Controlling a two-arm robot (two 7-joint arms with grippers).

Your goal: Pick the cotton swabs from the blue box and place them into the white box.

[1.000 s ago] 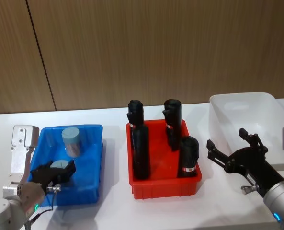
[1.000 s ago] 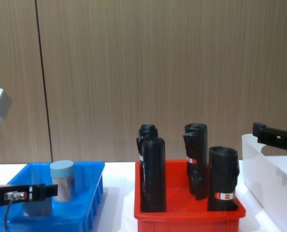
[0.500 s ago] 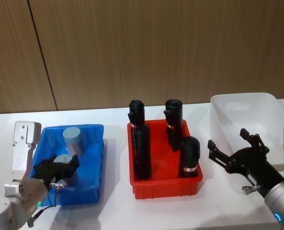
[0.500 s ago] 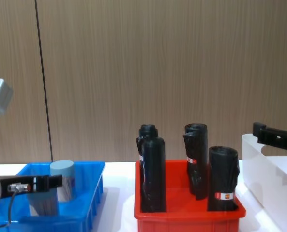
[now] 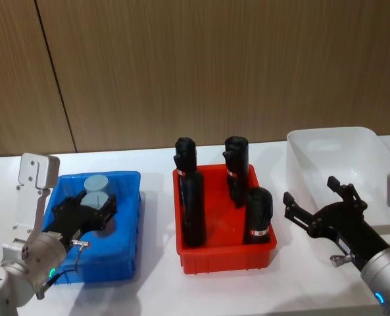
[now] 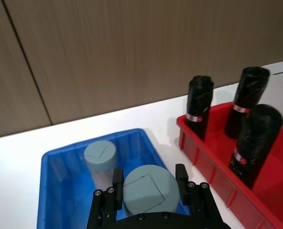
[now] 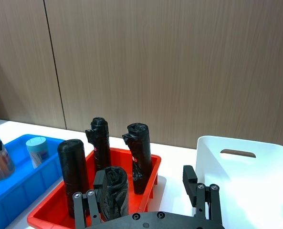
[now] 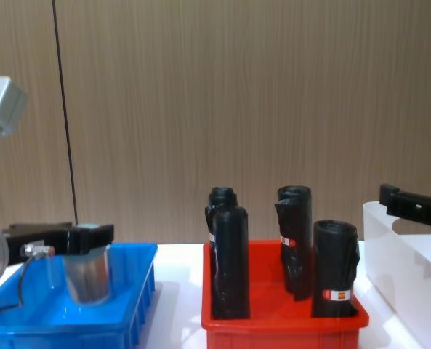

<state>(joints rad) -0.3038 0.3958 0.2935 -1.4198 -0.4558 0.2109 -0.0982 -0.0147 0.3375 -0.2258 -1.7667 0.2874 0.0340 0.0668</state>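
I'm clamping a cotton swabs tub in the left end effector over the blue box at the white counter's left edge. The right end effector is hovering spread apart beside the white box, wood panelling behind.

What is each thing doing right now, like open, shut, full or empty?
Left gripper: shut on the held swab tub.
Held swab tub: lid on, upright, raised over the blue box.
Other swab tub: lid on, standing in the blue box.
Right gripper: open, holding nothing.
White box: empty.
Red box: holds four upright black rolls.
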